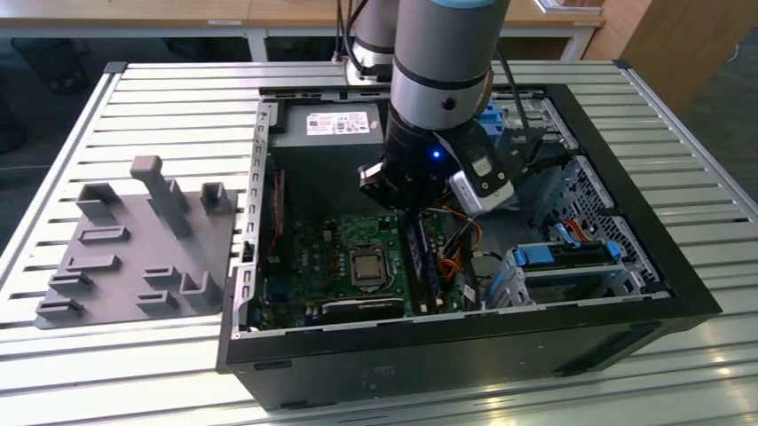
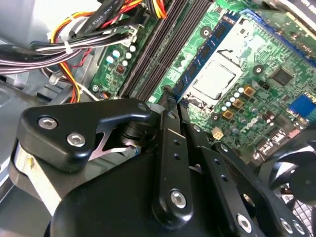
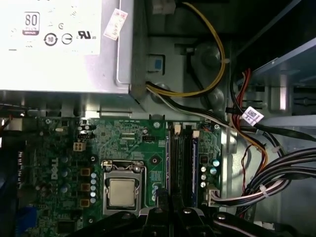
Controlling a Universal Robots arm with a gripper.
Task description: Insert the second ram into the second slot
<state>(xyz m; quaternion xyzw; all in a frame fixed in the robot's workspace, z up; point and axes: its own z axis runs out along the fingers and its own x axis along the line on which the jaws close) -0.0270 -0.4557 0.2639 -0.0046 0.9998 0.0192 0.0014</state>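
In the second wrist view my gripper [image 2: 173, 101] hangs low over the green motherboard [image 2: 276, 54], its two black fingers drawn close together. The second ram [image 2: 203, 58], a thin blue stick, runs along the processor side of the dark memory slots [image 2: 160, 49], and its near end reaches up to my fingertips. I cannot tell how deep it sits in a slot. In the first wrist view the fingertips [image 3: 161, 196] stand at the near end of the slots [image 3: 178, 163], beside another blue stick [image 3: 195, 168]. In the exterior view the arm's wrist [image 1: 414, 169] covers the far end of the slots [image 1: 422, 266].
The open computer case [image 1: 663, 293] lies on a slatted metal table. The power supply [image 3: 54, 44] and bundled cables [image 3: 276, 173] crowd the slots' far side. Blue drive-bay clips [image 1: 569, 255] sit at the exterior view's right. A grey fixture plate [image 1: 130, 248] lies at its left.
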